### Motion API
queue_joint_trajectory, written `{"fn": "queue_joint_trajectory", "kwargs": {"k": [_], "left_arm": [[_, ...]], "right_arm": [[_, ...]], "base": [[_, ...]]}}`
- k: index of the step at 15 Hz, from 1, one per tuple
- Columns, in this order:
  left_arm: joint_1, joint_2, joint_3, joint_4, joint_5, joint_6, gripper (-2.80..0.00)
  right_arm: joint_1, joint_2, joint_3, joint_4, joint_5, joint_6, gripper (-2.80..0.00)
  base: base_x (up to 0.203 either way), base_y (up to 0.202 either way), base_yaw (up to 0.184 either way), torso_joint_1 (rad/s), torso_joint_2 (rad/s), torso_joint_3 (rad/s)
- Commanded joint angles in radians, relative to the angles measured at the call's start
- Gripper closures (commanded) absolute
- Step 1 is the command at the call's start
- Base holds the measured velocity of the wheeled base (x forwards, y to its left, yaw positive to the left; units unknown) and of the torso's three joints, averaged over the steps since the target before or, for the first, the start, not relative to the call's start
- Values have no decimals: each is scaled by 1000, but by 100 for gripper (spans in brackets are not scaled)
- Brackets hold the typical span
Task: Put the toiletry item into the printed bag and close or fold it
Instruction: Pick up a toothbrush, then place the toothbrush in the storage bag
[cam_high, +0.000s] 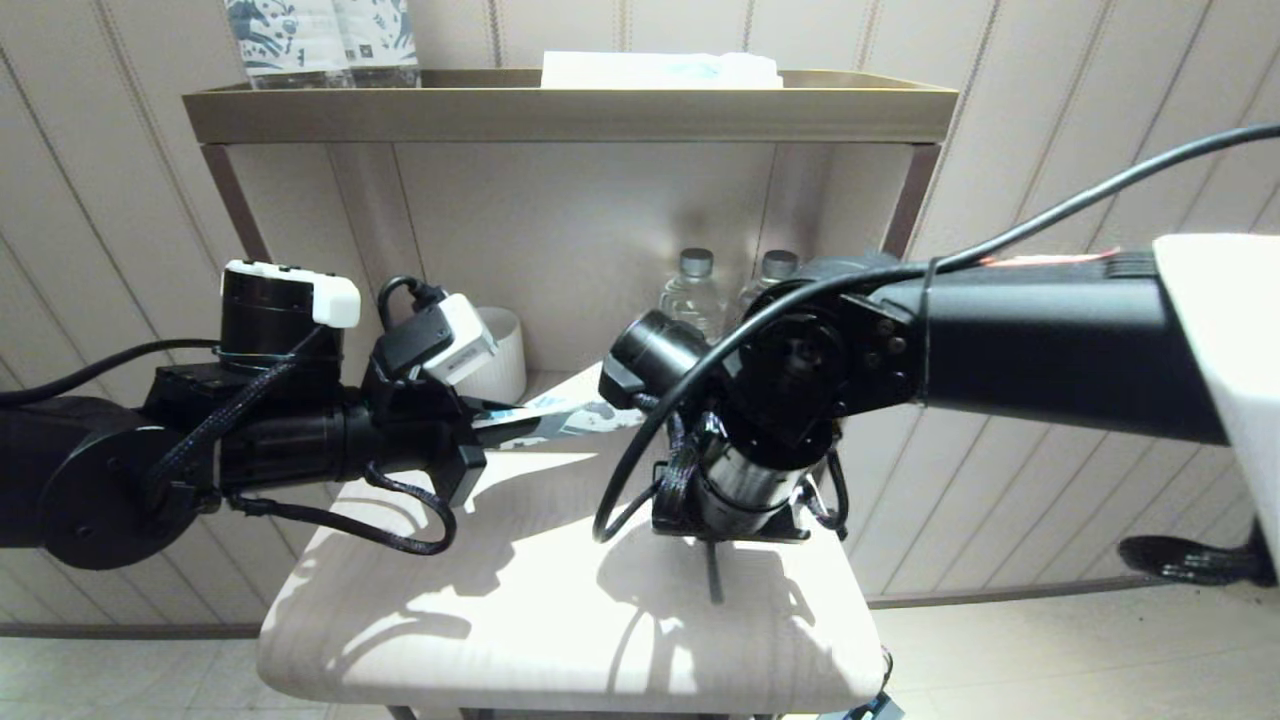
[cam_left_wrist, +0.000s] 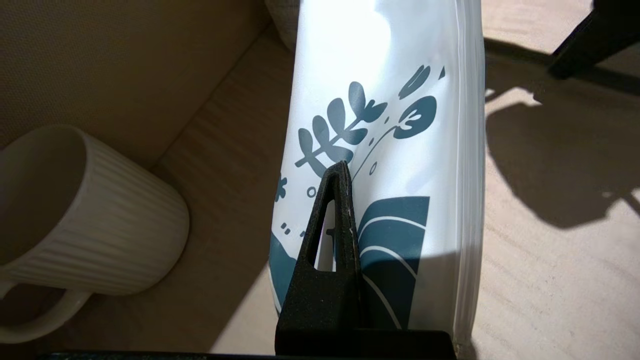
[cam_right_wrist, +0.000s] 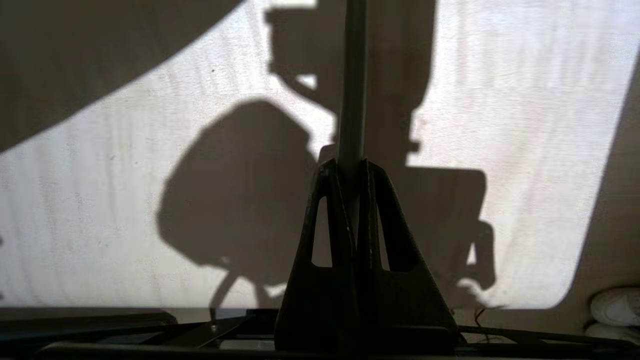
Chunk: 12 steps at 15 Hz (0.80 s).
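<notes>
So this looks like the middle step: both pieces are picked up, nothing's gone in the bag yet. The left hand (cam_left_wrist: 334, 172) is pinched closed on the printed bag (cam_left_wrist: 395, 150), holding it out flat above the back part of the surface (cam_high: 560, 620), just beside a ribbed white mug (cam_left_wrist: 75, 210). The right hand (cam_right_wrist: 350, 167) is clamped on the toiletry item (cam_right_wrist: 351, 75), which lies roughly level above the surface in front of the bag. From the head camera you only see a thin dark sliver of it poking out under the wrist.

My guess at the next move: the stick has to turn and line up with the bag's mouth. I honestly can't tell which end of the bag is open, or whether it's open at all, since the left hand holds it squeezed flat. That's the fiddly bit, because a flat pouch gives no gap to slide into.

Materials: the bag is smooth, glossy film, white with teal leaf and curve prints and a ridged strip along one long edge, probably floppy. The stick is thin, straight and rigid-looking. The surface is pale wood grain with rounded corners. Two water bottles (cam_high: 690, 295) stand at the back.
</notes>
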Motion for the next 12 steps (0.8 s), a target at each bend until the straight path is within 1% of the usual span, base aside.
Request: {"fn": "queue_joint_trajectory", "kwargs": {"k": [1, 3, 5, 7, 9, 10, 11, 12], "left_arm": [[-1, 16, -10, -3, -3, 1, 0], [-13, 33, -15, 2, -2, -7, 0], [-28, 58, -22, 9, -2, -9, 0], [-44, 98, -26, 5, 3, -9, 0], [-53, 121, -19, -3, 13, 15, 0], [-53, 121, -14, -5, 13, 50, 0], [-53, 120, -10, -6, 16, 83, 0], [-53, 120, -10, -5, 35, 87, 0]], "right_arm": [[-4, -96, 1, 8, -2, -8, 0], [-4, -216, 3, 47, 0, -51, 0], [1, -337, 4, 141, 4, -92, 0], [6, -426, 4, 217, 8, -111, 0], [13, -506, 4, 246, 31, -140, 0], [15, -544, 4, 277, 80, -172, 0], [13, -572, 4, 319, 171, -237, 0], [6, -583, 1, 359, 256, -291, 0]], "base": [[0, 0, 0, 0, 0, 0], [0, 0, 0, 0, 0, 0], [0, 0, 0, 0, 0, 0], [0, 0, 0, 0, 0, 0], [0, 0, 0, 0, 0, 0], [0, 0, 0, 0, 0, 0], [0, 0, 0, 0, 0, 0], [0, 0, 0, 0, 0, 0]]}}
